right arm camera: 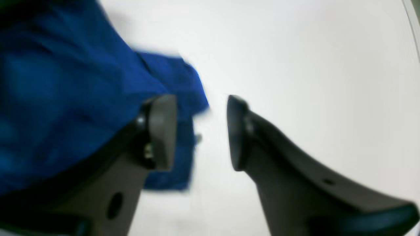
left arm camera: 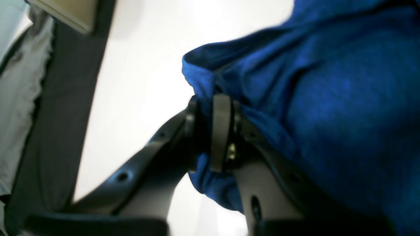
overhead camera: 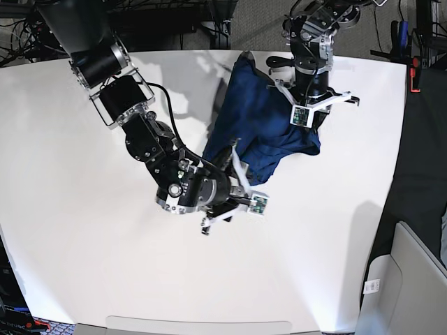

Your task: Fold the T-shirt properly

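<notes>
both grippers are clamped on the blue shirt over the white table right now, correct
Not quite. Only the left gripper is clamped on the T-shirt. The right wrist view shows the right gripper with its jaws apart, the cloth edge lying loose between them. The white table part is right.
</notes>
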